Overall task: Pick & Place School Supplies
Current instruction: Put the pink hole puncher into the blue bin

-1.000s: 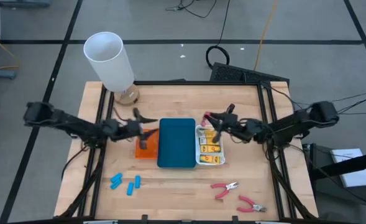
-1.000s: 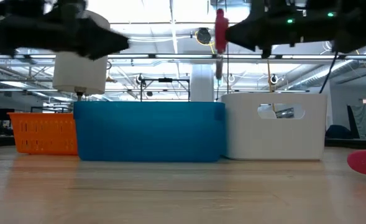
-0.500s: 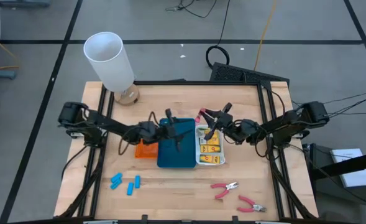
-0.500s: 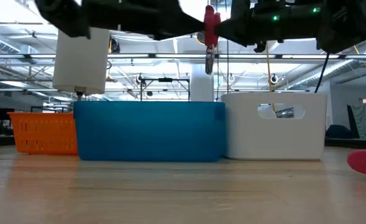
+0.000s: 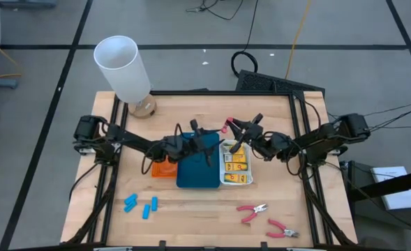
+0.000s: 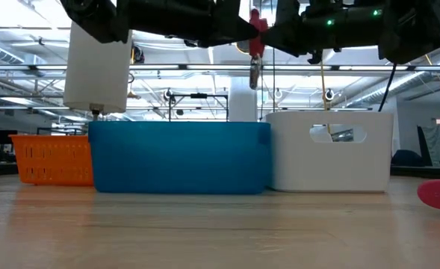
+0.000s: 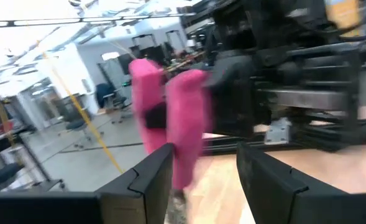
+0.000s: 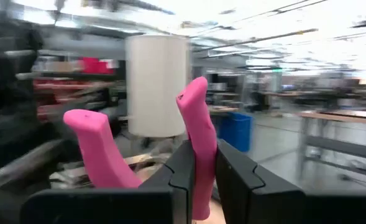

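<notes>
- Light wooden table [image 5: 191, 223] carries everything; both dark arms reach in over its middle.
- Tall white cylinder [image 5: 123, 67] stands upright at the far left corner of the table.
- Blue rectangular plastic tray [image 5: 197, 174] sits mid-table; in the low view it stands between the other two trays.
- White rectangular plastic tray [image 5: 226, 180] touches the blue one on the right-arm side and holds several yellow-orange rectangular packets [image 5: 236, 166].
- Orange rectangular mesh tray [image 5: 162, 169] sits against the blue tray on the left-arm side, partly under the left arm.
- Left gripper [image 5: 206, 143] hovers above the blue tray; jaws spread and empty, pointing at the pink handles just ahead of them in the left wrist view.
- Right gripper [image 5: 234, 130] hangs above the far edge of the white tray; jaws pinch one handle of the pink-handled metal pliers [image 6: 256, 46]. Pliers are off the table, handles up, metal tip hanging down, above the gap between the blue and white trays in the low view.
- Two more pink-red-handled pliers [image 5: 252, 211] lie on the table near the front right; second pair [image 5: 281, 228] just beside the first.
- Four light-blue stubby pieces [image 5: 142, 205] lie close together at the front left.
</notes>
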{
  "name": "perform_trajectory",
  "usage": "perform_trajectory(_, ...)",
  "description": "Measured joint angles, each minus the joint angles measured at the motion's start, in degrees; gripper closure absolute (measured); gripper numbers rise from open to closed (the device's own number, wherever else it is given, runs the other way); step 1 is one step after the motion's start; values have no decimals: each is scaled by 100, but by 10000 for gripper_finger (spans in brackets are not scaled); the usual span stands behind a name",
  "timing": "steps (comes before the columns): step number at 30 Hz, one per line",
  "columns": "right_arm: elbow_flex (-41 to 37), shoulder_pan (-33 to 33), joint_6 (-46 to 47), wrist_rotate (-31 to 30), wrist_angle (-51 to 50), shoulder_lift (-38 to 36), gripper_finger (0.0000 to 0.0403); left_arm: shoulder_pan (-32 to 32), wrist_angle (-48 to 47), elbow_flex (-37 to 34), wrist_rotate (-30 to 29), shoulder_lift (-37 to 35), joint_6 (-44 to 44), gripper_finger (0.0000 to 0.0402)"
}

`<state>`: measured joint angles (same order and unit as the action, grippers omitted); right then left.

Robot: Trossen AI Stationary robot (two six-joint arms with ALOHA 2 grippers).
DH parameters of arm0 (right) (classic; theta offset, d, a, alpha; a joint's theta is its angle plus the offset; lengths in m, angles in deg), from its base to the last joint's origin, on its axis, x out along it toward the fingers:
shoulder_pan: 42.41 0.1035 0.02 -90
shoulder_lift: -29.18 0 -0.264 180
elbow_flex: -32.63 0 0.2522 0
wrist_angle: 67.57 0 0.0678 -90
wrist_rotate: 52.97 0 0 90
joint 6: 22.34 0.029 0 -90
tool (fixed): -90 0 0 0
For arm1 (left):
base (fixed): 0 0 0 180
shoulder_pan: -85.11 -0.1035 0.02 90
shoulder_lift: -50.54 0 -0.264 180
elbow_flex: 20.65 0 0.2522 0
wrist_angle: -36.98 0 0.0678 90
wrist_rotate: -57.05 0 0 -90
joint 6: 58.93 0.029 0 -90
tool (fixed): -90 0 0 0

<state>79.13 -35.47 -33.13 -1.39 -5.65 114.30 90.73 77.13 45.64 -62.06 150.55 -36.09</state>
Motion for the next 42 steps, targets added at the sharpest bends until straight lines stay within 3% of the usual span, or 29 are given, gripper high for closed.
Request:
perform_trajectory(4,11,38,244,281,-42,15,368,-53,5,23,8,2,-5,220)
perform_trajectory(11,11,57,205,215,-3,10,368,-162,18,40,37,2,-241,221)
perform_trajectory(13,11,57,193,203,-4,11,367,-159,-1,40,31,2,-198,236)
perform_trajectory(18,11,57,300,221,-54,9,363,-96,-24,40,86,2,-101,329)
perform_trajectory(24,11,63,606,246,-164,4,344,-59,-31,40,20,2,6,329)
perform_trajectory(28,11,63,674,272,-357,2,330,56,-89,39,-370,-45,424,329)
perform_trajectory(34,-74,156,388,230,-557,-105,304,316,-7,45,-1533,-402,1242,329)
perform_trajectory(38,-236,293,263,125,-708,-382,275,511,-655,42,-1699,-818,1232,329)
perform_trajectory(42,-477,504,518,106,-1252,-1083,243,652,-1926,-45,-1513,-1357,347,329)
